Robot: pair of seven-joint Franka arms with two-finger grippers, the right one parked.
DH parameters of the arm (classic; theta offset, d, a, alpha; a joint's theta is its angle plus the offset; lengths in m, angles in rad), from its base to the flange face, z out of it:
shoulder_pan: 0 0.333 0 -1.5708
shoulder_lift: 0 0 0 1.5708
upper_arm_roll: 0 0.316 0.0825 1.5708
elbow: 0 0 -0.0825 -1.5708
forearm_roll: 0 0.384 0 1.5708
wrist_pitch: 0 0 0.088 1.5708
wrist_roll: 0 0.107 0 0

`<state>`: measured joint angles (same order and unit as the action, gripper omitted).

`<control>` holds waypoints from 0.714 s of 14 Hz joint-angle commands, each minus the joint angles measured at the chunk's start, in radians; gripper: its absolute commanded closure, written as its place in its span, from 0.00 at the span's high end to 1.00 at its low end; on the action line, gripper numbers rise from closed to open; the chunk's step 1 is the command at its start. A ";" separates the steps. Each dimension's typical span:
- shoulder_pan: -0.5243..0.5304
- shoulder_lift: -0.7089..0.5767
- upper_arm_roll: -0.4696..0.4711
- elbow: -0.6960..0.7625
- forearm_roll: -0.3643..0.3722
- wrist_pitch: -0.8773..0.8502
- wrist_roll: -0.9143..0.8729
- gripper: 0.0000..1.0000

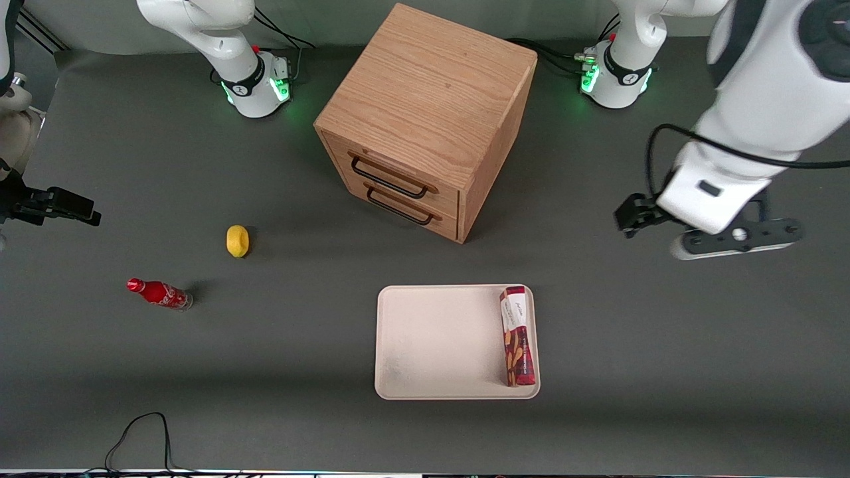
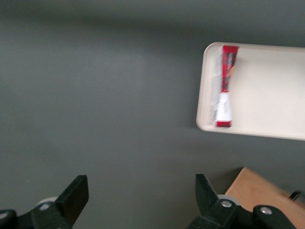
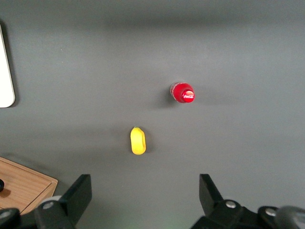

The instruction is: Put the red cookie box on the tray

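Gripper (image 2: 138, 198): fingers spread wide, nothing between them, bare grey table (image 1: 664, 345) beneath. In the front view the gripper (image 1: 627, 216) hangs above the table toward the working arm's end, at about 3 o'clock from the wooden drawer cabinet (image 1: 425, 119) and well apart from the task items.

Red cookie box (image 1: 517, 335): lying flat inside the tray (image 1: 431, 345), lengthwise along the short rim on the working arm's side, close against that rim. From the tray centre it sits at roughly 3 o'clock in the front view. Its white label panel is at the end farther from the front camera; the cookie pictures are at the nearer end. The wrist view confirms the box (image 2: 224, 86) inside the tray (image 2: 267, 90), alongside one short rim. Nothing is gripping it.

Tray: flat on the table, nearer the front camera than the cabinet, at about 6 o'clock from it. A faint grey scuff shows in the near corner on the parked arm's side.

Cabinet: two drawers with dark handles (image 1: 388, 178), both closed; a corner of it shows in the wrist view (image 2: 259, 191).

Other items: a lemon (image 1: 237, 240) and a small red cola bottle (image 1: 159, 293) lie toward the parked arm's end, the bottle on its side and nearer the front camera than the lemon.
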<state>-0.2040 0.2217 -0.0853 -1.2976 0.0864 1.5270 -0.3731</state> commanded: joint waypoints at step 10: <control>0.229 -0.208 0.048 -0.310 -0.068 0.127 0.361 1.00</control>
<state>0.0535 0.0517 -0.0711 -1.5551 0.0297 1.6163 -0.0302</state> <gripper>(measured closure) 0.000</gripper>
